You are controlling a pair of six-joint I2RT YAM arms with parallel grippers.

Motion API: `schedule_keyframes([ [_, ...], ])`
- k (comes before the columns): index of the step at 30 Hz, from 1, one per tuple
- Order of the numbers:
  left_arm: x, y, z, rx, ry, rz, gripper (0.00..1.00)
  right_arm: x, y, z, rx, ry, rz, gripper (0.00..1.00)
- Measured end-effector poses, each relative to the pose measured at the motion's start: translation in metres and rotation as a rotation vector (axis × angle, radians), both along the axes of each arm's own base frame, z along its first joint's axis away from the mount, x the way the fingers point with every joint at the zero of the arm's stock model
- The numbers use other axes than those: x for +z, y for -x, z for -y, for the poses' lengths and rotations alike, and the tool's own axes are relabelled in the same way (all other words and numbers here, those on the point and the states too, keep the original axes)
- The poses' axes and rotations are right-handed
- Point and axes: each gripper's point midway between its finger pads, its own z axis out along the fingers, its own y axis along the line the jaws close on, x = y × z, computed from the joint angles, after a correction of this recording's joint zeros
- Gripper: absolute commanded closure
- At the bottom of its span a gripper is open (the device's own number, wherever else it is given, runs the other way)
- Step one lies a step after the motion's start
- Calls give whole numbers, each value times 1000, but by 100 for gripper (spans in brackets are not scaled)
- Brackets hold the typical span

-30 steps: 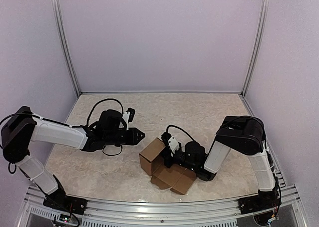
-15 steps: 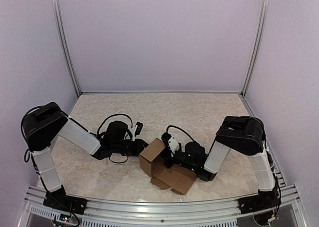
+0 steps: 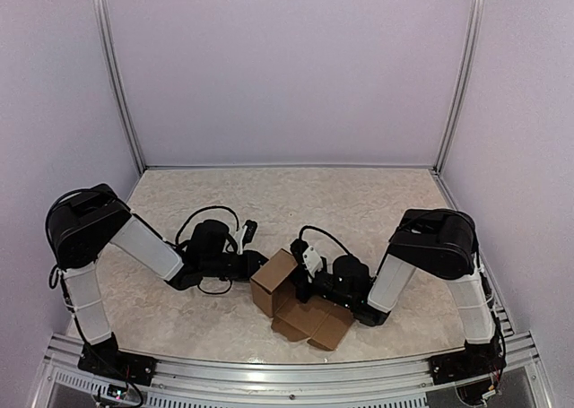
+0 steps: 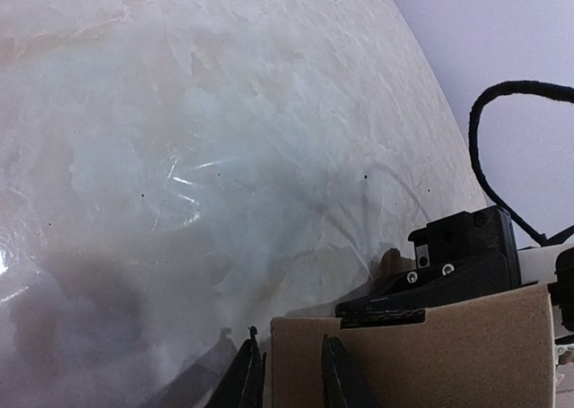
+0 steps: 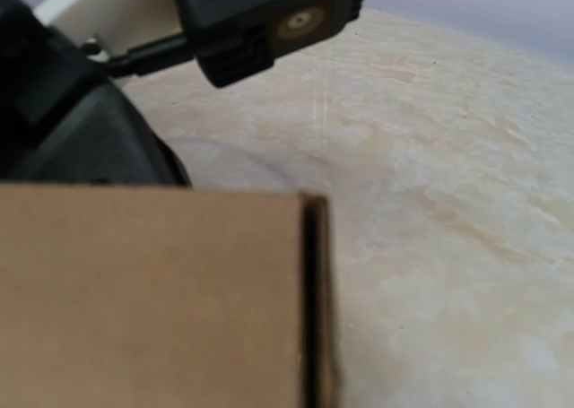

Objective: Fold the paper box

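The paper box [image 3: 280,282] is brown cardboard, partly folded, with upright walls on the left and flaps lying flat toward the near edge. My left gripper [image 3: 255,266] lies low at the box's left corner. In the left wrist view its narrowly parted tips [image 4: 287,377] straddle the corner edge of the cardboard [image 4: 430,363]. My right gripper [image 3: 303,273] reaches in from the right, and its finger [image 4: 386,316] lies over the wall's top edge. In the right wrist view the cardboard [image 5: 152,300] fills the lower left and hides my own fingers.
The beige marbled table [image 3: 359,202] has lilac walls on three sides. An aluminium rail [image 3: 269,377] runs along the near edge. Black cables loop above both wrists. The left arm's black body [image 5: 269,18] shows just beyond the box.
My left arm swung right and lower, from apart to its tips at the box's left corner. It has barely moved in the last half second. The right arm and the box stayed still.
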Motion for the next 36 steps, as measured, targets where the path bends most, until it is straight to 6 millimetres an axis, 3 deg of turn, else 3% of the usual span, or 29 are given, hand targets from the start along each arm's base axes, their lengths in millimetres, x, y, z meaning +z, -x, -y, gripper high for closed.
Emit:
schedule_keyframes([
  [36, 9, -5, 8, -6, 21, 42, 81, 5, -15, 9, -228, -3, 2, 100],
])
